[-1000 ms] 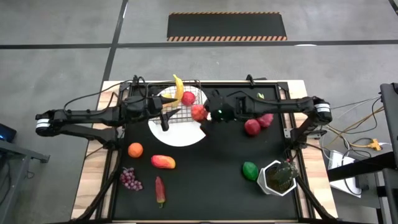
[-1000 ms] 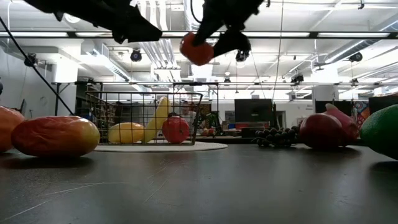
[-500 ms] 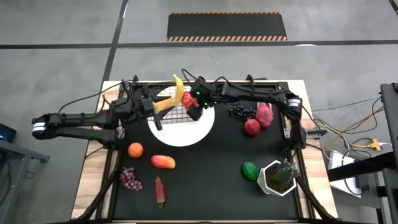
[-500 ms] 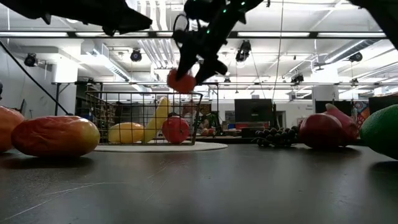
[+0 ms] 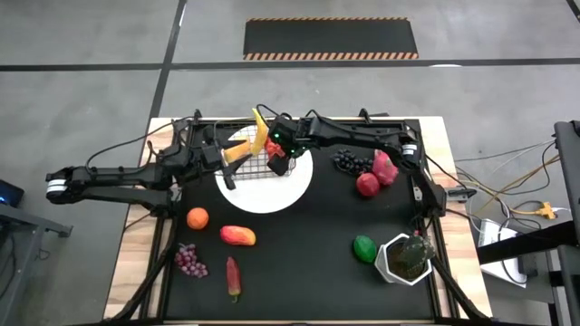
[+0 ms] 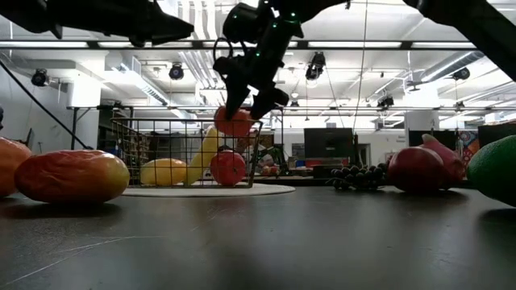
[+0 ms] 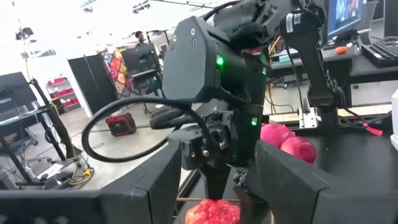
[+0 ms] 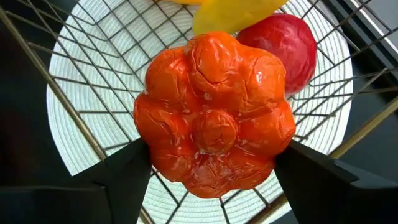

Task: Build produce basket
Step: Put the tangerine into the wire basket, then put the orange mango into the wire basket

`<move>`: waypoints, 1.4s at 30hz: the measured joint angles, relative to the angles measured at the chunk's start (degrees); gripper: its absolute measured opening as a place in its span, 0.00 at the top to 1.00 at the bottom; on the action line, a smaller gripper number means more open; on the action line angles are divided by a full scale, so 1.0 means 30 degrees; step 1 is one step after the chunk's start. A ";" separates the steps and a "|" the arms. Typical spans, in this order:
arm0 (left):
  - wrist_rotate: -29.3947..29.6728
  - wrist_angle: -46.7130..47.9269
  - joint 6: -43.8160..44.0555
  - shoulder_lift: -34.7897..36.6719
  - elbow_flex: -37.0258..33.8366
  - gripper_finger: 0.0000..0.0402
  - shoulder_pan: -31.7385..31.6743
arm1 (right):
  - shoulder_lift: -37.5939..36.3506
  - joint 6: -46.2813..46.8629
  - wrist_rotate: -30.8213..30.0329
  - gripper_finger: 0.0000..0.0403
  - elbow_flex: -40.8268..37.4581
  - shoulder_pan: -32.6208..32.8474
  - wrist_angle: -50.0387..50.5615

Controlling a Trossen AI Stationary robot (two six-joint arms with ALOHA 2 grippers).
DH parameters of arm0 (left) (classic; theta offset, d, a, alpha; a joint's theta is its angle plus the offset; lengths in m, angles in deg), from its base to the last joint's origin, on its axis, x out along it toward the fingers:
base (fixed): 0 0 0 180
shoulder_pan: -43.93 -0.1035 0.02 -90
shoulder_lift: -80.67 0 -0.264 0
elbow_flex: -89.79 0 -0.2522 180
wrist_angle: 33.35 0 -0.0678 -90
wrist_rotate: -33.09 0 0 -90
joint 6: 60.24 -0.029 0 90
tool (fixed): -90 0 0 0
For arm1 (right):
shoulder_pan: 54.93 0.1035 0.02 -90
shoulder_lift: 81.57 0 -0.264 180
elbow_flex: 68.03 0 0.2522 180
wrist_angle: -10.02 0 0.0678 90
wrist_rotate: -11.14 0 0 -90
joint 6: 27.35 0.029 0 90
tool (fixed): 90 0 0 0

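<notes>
The right claw point(image 6: 242, 101) pinches a lobed red-orange fruit point(image 8: 214, 115) by its flanks at the rim of the basket point(image 6: 187, 153). It looks light, hard and glossy, so a mid-body hold suits it. Beyond, the left claw point(image 5: 232, 164) hovers beside the basket; it is open and empty.

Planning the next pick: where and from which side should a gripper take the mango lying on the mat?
Probably from straight above, fingers closing across the mango's short width at its middle. It lies flat on its side, long axis roughly left to right in the high view, with open mat around it; the orange sits apart, so both sides look free.
</notes>
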 joint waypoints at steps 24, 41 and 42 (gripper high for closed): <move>0.0007 -0.0040 -0.0313 -0.0179 0.0000 0.53 0.0000 | -0.0380 -0.0237 -0.0155 0.15 -0.0036 -0.0034 0.0422; 0.0000 -0.0150 0.0505 -0.1438 0.0015 0.53 0.0012 | -0.3736 -0.2477 -0.0193 0.19 -0.0779 0.2639 0.1524; 0.0000 -0.0125 0.0745 -0.1579 0.0015 0.53 0.0013 | -0.4014 -0.2584 -0.0199 0.19 -0.1043 0.2900 0.1526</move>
